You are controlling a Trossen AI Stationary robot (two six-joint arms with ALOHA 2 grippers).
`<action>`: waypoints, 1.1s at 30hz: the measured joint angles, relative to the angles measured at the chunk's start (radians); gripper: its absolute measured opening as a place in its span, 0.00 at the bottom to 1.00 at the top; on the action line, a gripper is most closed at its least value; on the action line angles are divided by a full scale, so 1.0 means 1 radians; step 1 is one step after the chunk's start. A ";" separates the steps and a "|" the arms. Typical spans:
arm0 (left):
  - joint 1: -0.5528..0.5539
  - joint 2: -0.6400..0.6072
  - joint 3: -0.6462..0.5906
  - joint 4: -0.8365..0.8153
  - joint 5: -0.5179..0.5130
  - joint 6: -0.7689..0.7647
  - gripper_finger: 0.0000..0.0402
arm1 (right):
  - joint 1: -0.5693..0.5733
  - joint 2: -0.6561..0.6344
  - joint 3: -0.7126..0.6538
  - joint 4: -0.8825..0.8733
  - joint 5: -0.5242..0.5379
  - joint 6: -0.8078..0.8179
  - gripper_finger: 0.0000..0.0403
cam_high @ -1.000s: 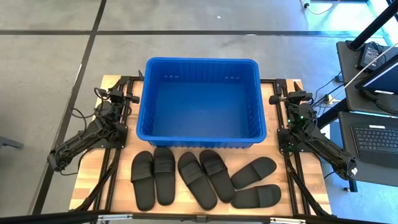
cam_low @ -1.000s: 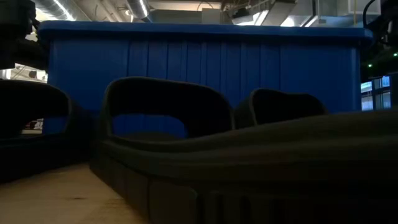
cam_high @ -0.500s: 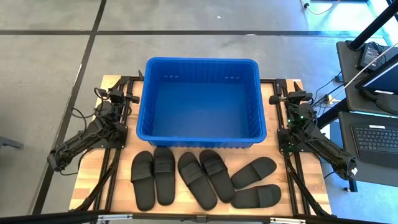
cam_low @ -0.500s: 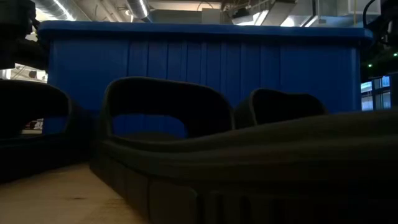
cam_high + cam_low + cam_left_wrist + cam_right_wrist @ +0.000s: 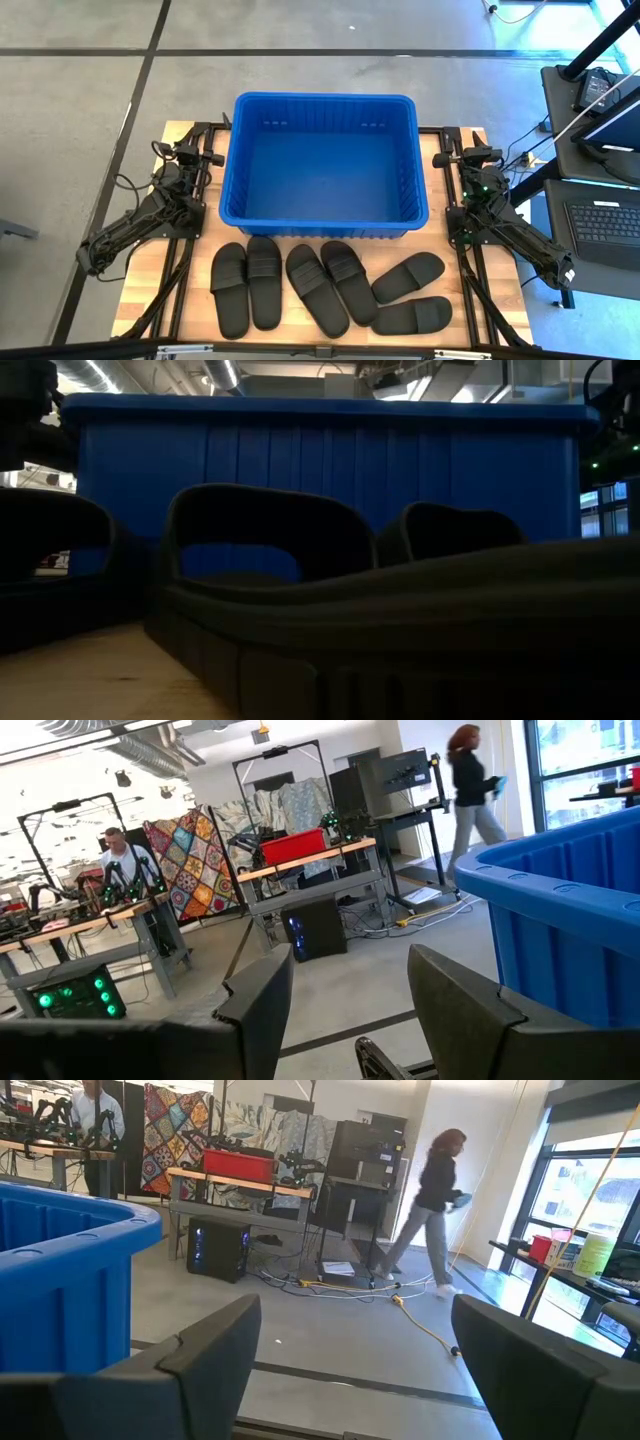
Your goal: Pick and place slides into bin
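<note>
With nothing picked yet, six slides (image 5: 326, 287) are lying in a row along the desk's (image 5: 142, 297) near edge beside the empty bin (image 5: 322, 165), while the left gripper (image 5: 190, 152) and right gripper (image 5: 460, 158) are waiting spread and empty-handed at its far corners.

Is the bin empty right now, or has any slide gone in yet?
Empty. From above, the bin shows only its bare blue floor, and all six slides lie on the table in front of it.
</note>
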 joint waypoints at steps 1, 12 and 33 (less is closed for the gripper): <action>0.000 0.000 0.000 0.000 0.000 0.000 0.48 | 0.000 0.000 0.000 0.000 0.000 0.000 0.81; 0.000 0.000 0.000 0.000 0.000 0.000 0.48 | 0.000 0.000 0.000 0.000 0.000 0.000 0.81; 0.000 0.000 0.000 0.000 -0.008 0.190 0.48 | -0.005 0.001 0.000 0.092 -0.167 0.003 0.81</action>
